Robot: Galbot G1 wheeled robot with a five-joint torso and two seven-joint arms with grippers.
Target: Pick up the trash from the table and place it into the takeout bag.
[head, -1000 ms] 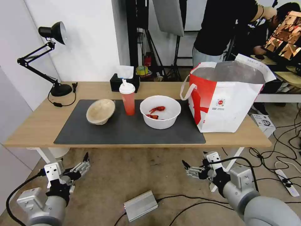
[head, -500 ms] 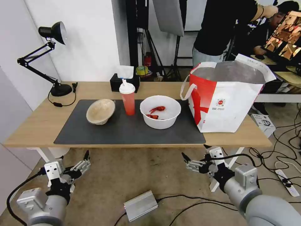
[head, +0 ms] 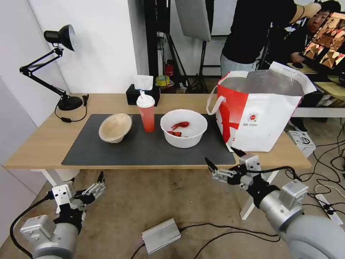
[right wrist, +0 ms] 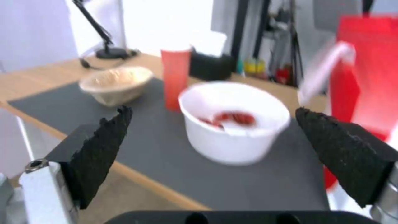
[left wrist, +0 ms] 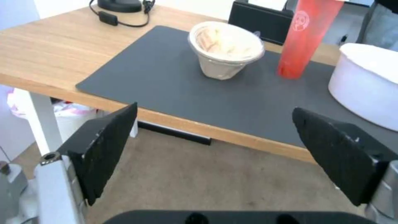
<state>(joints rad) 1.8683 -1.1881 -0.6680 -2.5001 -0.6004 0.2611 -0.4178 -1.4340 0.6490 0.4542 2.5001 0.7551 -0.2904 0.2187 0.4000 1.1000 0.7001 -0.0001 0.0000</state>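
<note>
On the long light-wood tabletop (head: 43, 144) a dark grey rectangular mat (head: 143, 151) carries the trash, with the boxy white-and-red takeout bag (head: 258, 115) standing open at its right end, just beside the wide white bowl of red crayfish scraps (head: 183, 128). Left of that bowl stand the red drink cup with its white lid (head: 146, 112) and, farther left, the tilted beige paper bowl (head: 115, 127). The right hand (head: 224, 163), spread wide and empty at the tabletop's front edge, faces the white bowl and is nearer it, while the left hand (head: 96, 183), likewise open and empty, hangs low before the tabletop.
</note>
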